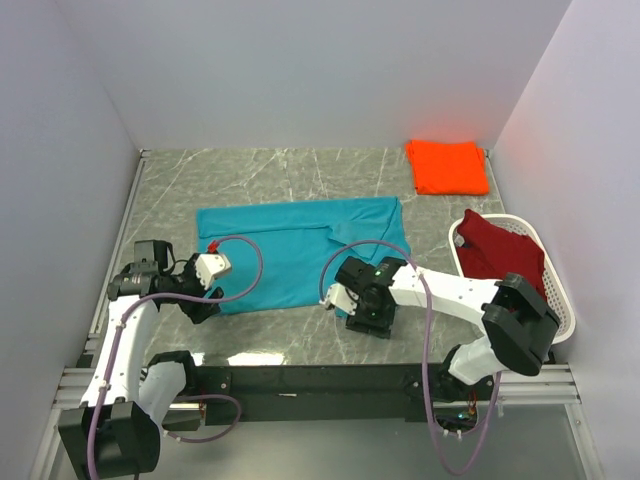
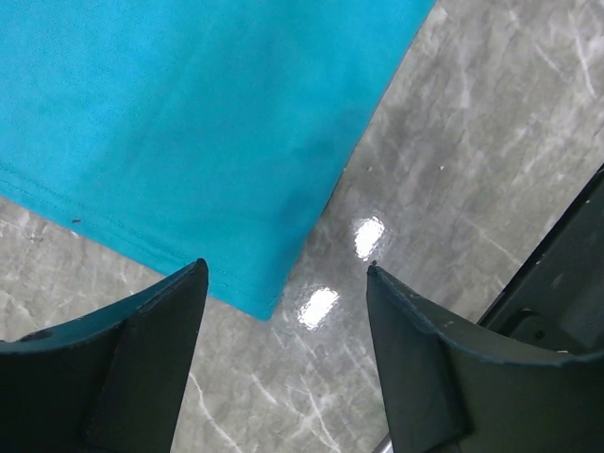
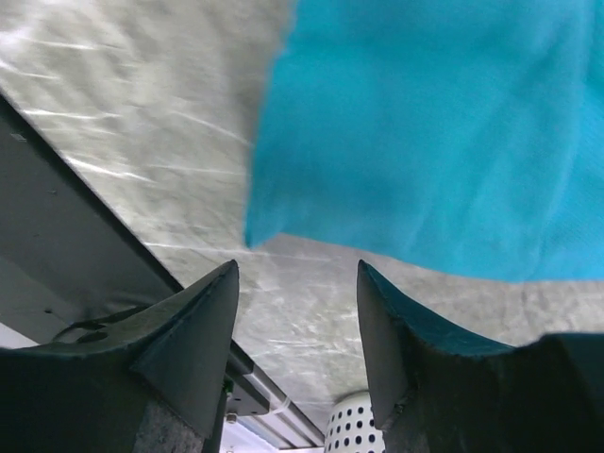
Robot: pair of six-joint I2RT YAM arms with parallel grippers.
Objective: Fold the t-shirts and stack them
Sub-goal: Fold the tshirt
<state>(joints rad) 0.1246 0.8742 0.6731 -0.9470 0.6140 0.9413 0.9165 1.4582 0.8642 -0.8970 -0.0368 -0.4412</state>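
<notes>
The right tool (image 3: 297, 267), jaws apart, hangs over the marble table (image 3: 142, 113) beside a corner of the teal t-shirt (image 3: 425, 123).

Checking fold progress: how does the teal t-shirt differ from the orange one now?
The teal t-shirt lies spread wide in the middle, partly folded; the orange t-shirt is a compact folded square at the far right corner. The left gripper and right gripper sit open at the teal one's near corners; none is near the orange one. Both lie flat on the table.

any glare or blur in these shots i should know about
Left wrist: two bright glare spots on the table beside the teal t-shirt corner; right wrist: shirt and table look smeared and soft; top external: sharp and evenly lit, but with a bright glare patch near the front edge.
</notes>
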